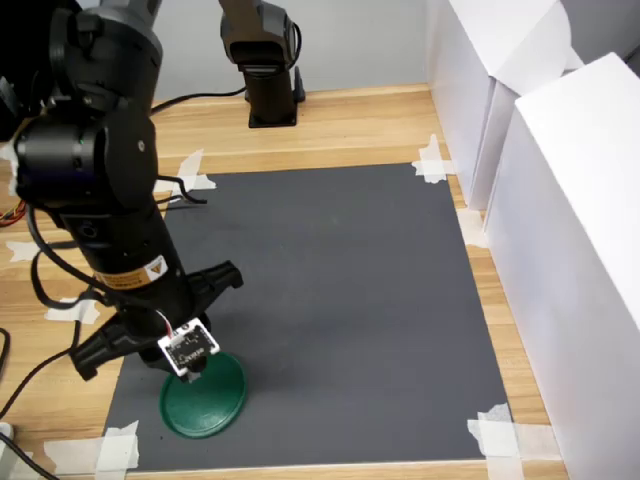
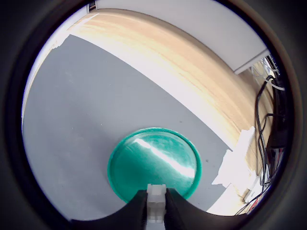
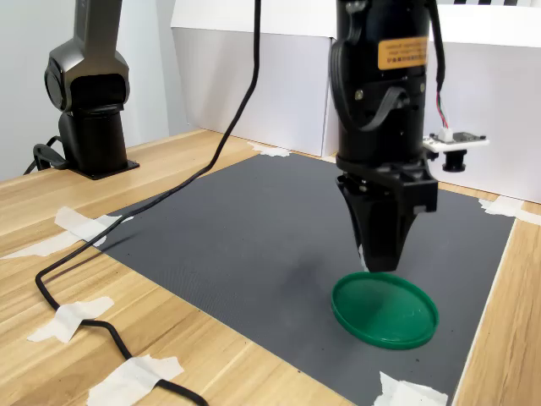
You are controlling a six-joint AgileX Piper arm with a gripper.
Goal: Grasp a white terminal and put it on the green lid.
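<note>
In the first exterior view, the black arm (image 1: 100, 190) stands over the near left part of the dark grey mat (image 1: 340, 300), which is taped at its corners to the wooden tabletop (image 1: 350, 125). White tape scraps (image 1: 195, 172) hold the mat's far left corner, and a black cable (image 1: 40, 270) loops down beside the arm. The wrist camera module (image 1: 188, 347) sits just above the green lid (image 1: 205, 395), which lies flat on the mat close to its near left corner.

The claw (image 2: 156, 211) points straight down over the lid – in the wrist view its two dark fingers (image 2: 136, 213) are closed on the white terminal (image 2: 156, 203), a tiny stepped white block pinched between them at the near rim of the green disc. Whether the terminal touches the lid's surface cannot be told from this view. In the second exterior view the claw (image 3: 380, 258) hangs with its tips just above the far left edge of the lid (image 3: 385, 310), apart from it – the terminal itself shows as a small white piece at the tips there.

Further right in the first exterior view, the mat is bare grey up to more tape (image 1: 505, 432) at its near right corner, and white boxes (image 1: 560, 200) stand along the tabletop's right edge. A second black arm base (image 1: 265, 60) stands at the far side.
</note>
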